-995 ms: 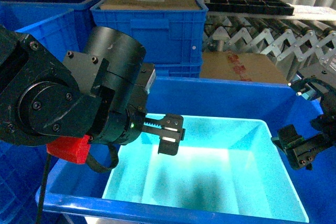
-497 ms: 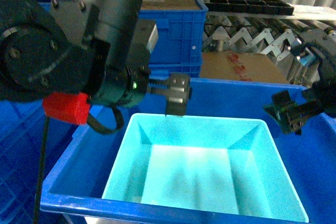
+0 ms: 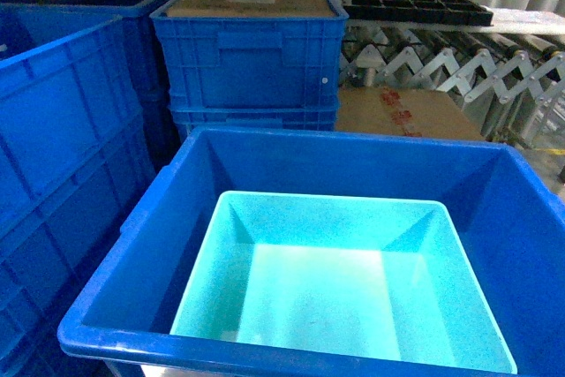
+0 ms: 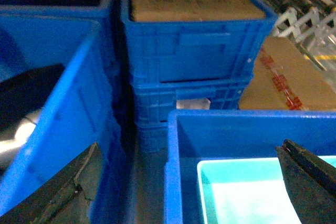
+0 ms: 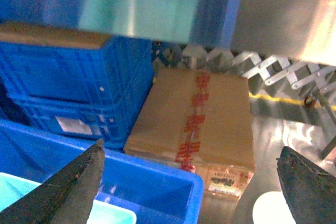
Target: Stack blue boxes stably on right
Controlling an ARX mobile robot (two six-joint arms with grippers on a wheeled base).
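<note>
One light turquoise blue box lies inside a large royal-blue crate in the lower middle of the head view. Only the left gripper shows in the head view. The left gripper hangs open above the crate's back left corner, its fingers wide apart and empty. Below it I see the blue box's corner and the crate rim. The right gripper is open and empty above the crate's back right corner. A sliver of the blue box shows at the lower left.
Stacked royal-blue ribbed crates topped with cardboard stand behind. More tall blue crates line the left. A taped cardboard box lies behind the big crate, before an extendable roller conveyor carrying a black tray.
Both arms, which hung over the turquoise box a second ago, have risen, and the right one has left the head view. The box has not moved.
</note>
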